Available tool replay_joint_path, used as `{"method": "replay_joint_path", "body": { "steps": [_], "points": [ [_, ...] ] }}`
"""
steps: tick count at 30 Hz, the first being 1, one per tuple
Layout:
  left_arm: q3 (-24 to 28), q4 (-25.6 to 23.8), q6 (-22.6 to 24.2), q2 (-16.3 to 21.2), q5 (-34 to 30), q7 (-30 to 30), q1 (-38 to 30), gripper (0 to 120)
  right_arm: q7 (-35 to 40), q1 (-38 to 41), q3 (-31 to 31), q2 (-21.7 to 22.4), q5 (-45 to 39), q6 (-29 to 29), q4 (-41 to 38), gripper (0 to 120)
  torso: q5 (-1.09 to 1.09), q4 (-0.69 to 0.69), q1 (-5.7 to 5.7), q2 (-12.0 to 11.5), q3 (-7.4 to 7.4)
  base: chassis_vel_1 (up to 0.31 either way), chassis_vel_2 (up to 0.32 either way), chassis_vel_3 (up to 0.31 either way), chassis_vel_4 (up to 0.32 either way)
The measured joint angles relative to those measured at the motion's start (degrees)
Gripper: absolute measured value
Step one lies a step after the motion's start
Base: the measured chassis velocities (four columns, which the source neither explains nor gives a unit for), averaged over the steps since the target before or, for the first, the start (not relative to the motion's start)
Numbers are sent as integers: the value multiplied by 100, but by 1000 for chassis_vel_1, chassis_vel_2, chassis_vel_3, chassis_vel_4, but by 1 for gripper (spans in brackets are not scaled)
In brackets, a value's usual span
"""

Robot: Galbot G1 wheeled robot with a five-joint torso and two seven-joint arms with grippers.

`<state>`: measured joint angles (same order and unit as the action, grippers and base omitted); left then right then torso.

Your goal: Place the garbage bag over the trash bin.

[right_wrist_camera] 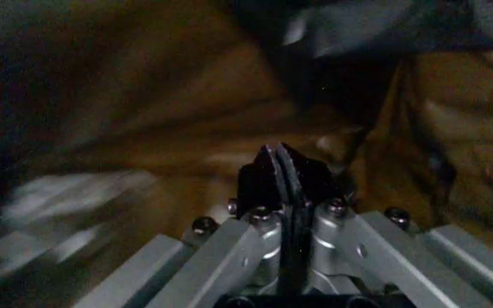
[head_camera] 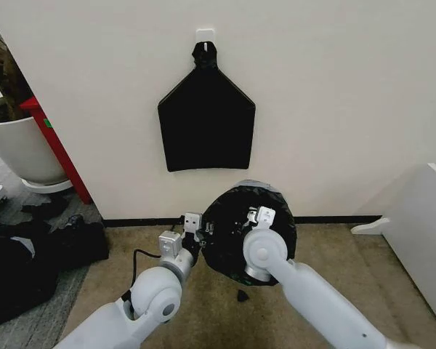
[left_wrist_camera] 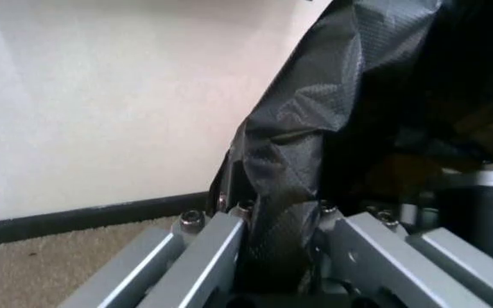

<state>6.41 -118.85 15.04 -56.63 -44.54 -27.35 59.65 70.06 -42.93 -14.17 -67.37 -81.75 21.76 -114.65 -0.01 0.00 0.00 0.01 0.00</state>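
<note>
- Garbage bag (head_camera: pixel 232 200) already draped over trash bin (head_camera: pixel 241 276)
- Left claw (left_wrist_camera: pixel 276 250) pinches bag film at bin's outer rim
- Right claw (right_wrist_camera: pixel 282 168), shut and empty, inside bin
- Judged: seating stage; next, tug the film down the bin's wall

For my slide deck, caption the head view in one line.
Left gripper pinches the garbage bag at the bin's edge; right gripper works inside.

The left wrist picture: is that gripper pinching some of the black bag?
Yes, a fold of the garbage bag sits clamped between the left gripper fingers.
</note>
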Motion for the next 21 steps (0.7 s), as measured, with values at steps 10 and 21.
{"method": "replay_joint_path", "body": {
  "steps": [10, 21],
  "points": [
    [-45, -108, -50, 27, 141, 96, 153, 1, -124, 155, 64, -270, 84, 36, 834, 0, 1, 0, 0, 0, 0, 0, 0, 0, 0],
    [-83, -286, -73, 5, 278, 253, 361, 1, -256, 356, 130, -710, 300, 14, 1768, 0, 1, 1, 0, 0, 1, 0, 0, 0, 0]
  ]
}}
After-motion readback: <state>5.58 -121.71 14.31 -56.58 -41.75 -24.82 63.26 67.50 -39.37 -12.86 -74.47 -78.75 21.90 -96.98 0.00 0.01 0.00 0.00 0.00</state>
